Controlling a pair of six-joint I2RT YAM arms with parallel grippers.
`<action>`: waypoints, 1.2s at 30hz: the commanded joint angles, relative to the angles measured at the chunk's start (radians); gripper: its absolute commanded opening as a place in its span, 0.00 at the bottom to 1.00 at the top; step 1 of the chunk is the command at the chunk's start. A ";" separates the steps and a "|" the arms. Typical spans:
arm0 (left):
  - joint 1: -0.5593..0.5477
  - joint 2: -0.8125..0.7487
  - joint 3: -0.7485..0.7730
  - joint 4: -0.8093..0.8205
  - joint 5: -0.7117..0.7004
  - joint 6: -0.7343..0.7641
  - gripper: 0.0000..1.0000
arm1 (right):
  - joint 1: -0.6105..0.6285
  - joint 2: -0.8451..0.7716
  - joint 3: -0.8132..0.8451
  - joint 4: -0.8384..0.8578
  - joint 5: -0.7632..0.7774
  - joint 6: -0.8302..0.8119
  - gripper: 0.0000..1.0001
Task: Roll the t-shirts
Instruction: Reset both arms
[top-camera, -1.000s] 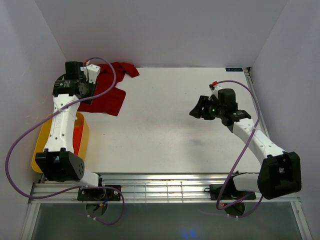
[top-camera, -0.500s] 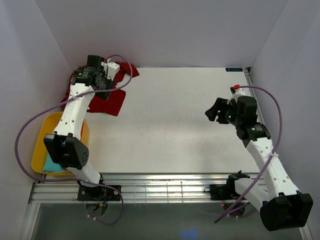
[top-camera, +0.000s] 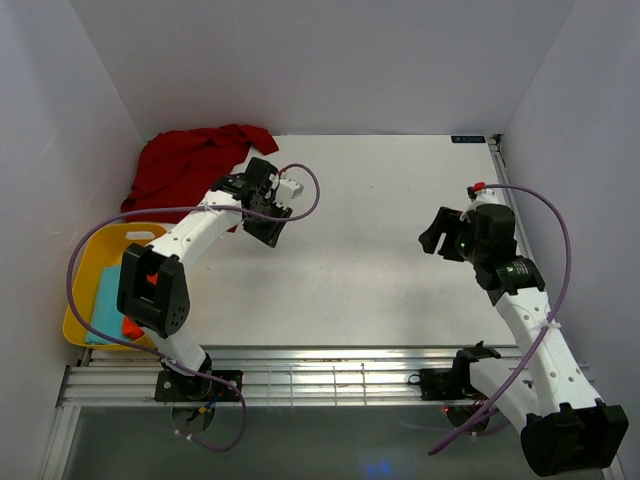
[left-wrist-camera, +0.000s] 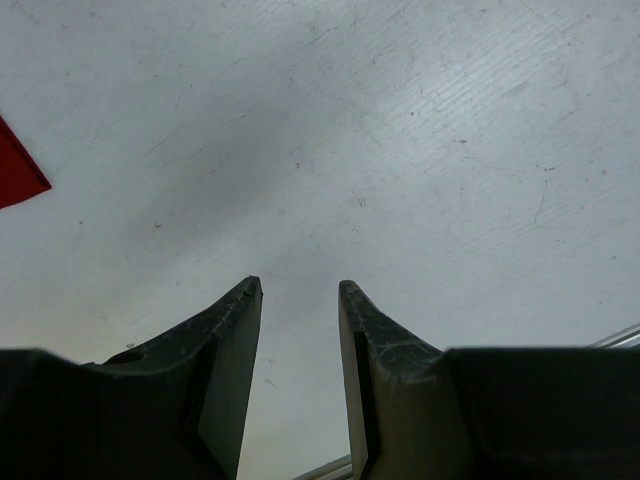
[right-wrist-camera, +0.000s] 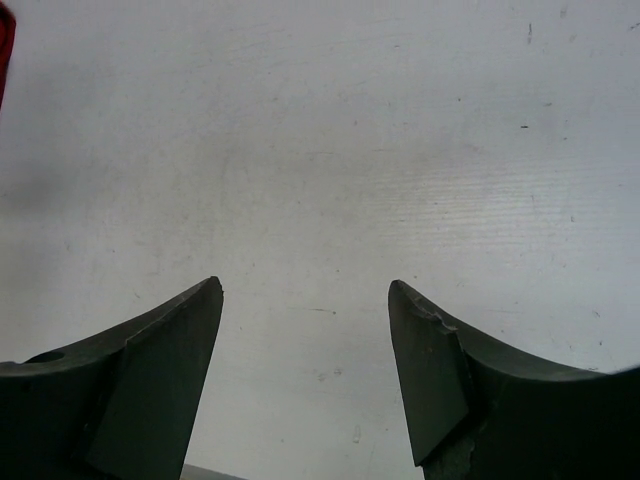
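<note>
A dark crimson t-shirt (top-camera: 185, 163) lies crumpled in the back left corner of the table; one corner of it (left-wrist-camera: 15, 170) shows at the left edge of the left wrist view. A scrap of orange-red cloth (top-camera: 131, 326) peeks out of the yellow tub, mostly hidden by the left arm. My left gripper (top-camera: 268, 231) (left-wrist-camera: 300, 287) hovers over bare table to the right of the crimson shirt, open with nothing between its fingers. My right gripper (top-camera: 431, 232) (right-wrist-camera: 305, 285) is over the right side of the table, open wide and empty.
The yellow tub (top-camera: 82, 290) stands at the left table edge with a light blue cloth (top-camera: 104, 300) inside. White walls close in the table on the left, back and right. A metal rail (top-camera: 330, 375) runs along the near edge.
My left arm swung from above the crimson shirt in the back left corner out to the right over bare table. My right arm drew back to the right and its jaws widened.
</note>
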 joint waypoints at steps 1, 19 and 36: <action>0.004 -0.034 -0.035 0.109 0.029 -0.051 0.47 | -0.005 -0.041 0.011 -0.003 0.059 0.022 0.73; -0.112 -0.037 -0.130 0.172 0.009 -0.074 0.47 | -0.005 -0.035 0.007 -0.036 0.137 0.092 0.77; -0.147 -0.011 -0.118 0.175 -0.022 -0.071 0.48 | -0.005 -0.073 -0.035 -0.042 0.251 0.111 0.77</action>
